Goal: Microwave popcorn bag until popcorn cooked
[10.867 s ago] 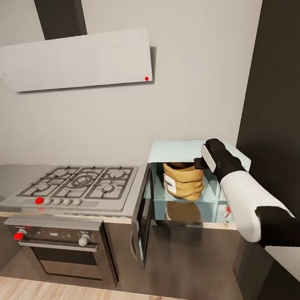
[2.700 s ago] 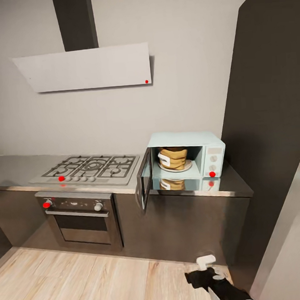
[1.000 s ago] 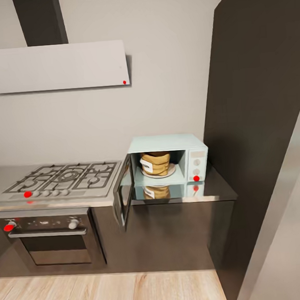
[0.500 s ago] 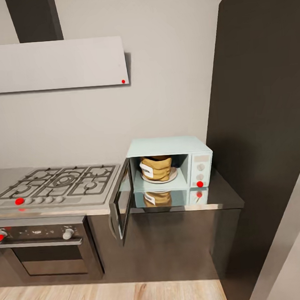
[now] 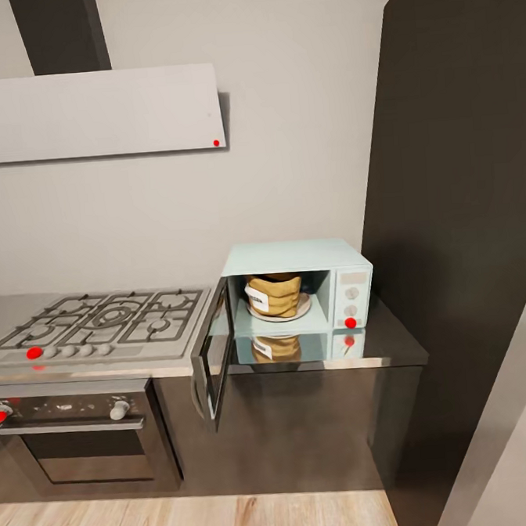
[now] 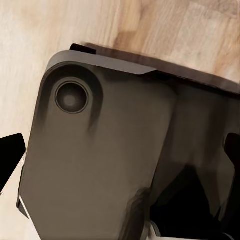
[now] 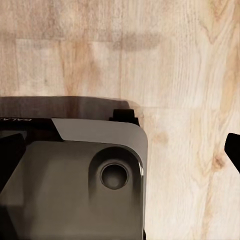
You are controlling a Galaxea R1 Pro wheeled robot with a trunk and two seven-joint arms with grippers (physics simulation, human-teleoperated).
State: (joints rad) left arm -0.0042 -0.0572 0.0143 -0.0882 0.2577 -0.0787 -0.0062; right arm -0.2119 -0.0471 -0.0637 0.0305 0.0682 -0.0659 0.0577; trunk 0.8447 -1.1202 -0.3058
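The pale blue microwave (image 5: 294, 258) stands on the grey countertop (image 5: 395, 351) with its dark glass door (image 5: 210, 351) swung wide open to the left. Inside it, the tan popcorn bag (image 5: 275, 295) sits upright on a white plate, white label facing left. The popcorn itself is hidden. In the left wrist view my left gripper (image 6: 120, 155) hangs open over my own grey base and the plank floor, a black fingertip (image 6: 10, 161) at each frame edge. My right gripper (image 7: 122, 150) is likewise open above the base, holding nothing.
A gas hob (image 5: 94, 322) with a black-and-steel oven (image 5: 79, 433) under it lies left of the microwave. The white hood (image 5: 96, 114) hangs above. A tall dark cabinet (image 5: 463, 202) closes off the right. Light wood floor (image 5: 195, 523) runs before the cabinets.
Since a second ago the camera has not shifted, so the microwave sits in the same spot in the picture. Bag, door and hob stay where they were.
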